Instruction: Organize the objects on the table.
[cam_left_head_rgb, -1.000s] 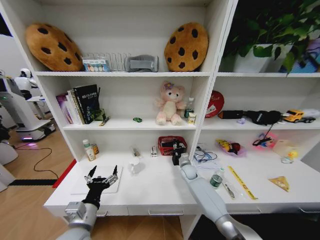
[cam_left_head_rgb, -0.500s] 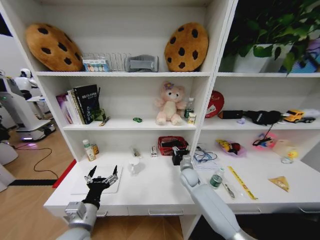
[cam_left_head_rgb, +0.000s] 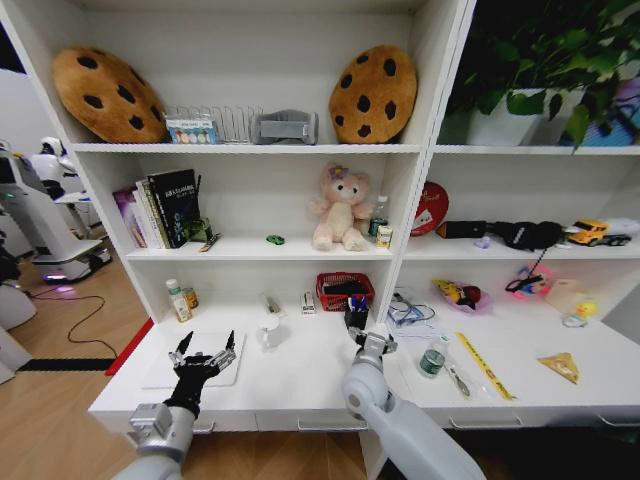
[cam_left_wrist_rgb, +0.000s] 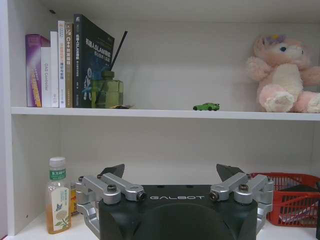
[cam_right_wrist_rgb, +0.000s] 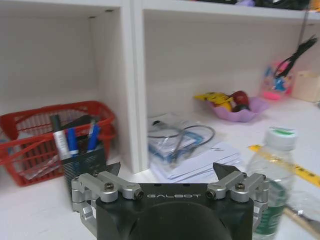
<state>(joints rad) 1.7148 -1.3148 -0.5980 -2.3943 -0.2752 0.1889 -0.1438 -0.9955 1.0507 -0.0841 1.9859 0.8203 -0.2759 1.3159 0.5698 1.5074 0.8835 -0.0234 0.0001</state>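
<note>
Left pincer (cam_left_head_rgb: 205, 352): jaws spread wide, hovering over the laptop near the surface's left front corner, gripping nothing.
Laptop (cam_left_head_rgb: 160, 372): slim and silver, lying flat close to the left front edge of the white surface (cam_left_head_rgb: 300, 385).
White-capped bottle (cam_left_wrist_rgb: 57, 202): upright against the left side wall at the back, a smaller jar tucked behind it.
Green toy car (cam_left_wrist_rgb: 206, 106): on the middle shelf (cam_left_head_rgb: 260, 254), in open shelf room between the books (cam_left_wrist_rgb: 70, 62) and the pink plush toy (cam_left_head_rgb: 340, 208).
Open room: bare white surface runs from the laptop across to the right pincer, with only a small white cup (cam_left_head_rgb: 268, 331) near the back.
Red basket (cam_left_head_rgb: 344, 291): against the back wall, just left of the shelf divider.
Pen holder (cam_right_wrist_rgb: 82, 162): dark, holding markers (cam_right_wrist_rgb: 67, 142), standing just in front of the red basket.
Right pincer (cam_left_head_rgb: 358, 325): jaws spread apart, empty, held just before the pen holder near the divider's front edge.
Clear bottle (cam_right_wrist_rgb: 270, 192): green-labelled, right of the right pincer.
Yellow ruler (cam_left_head_rgb: 484, 364): lying flat, angled toward the front edge, right of the bottle.
</note>
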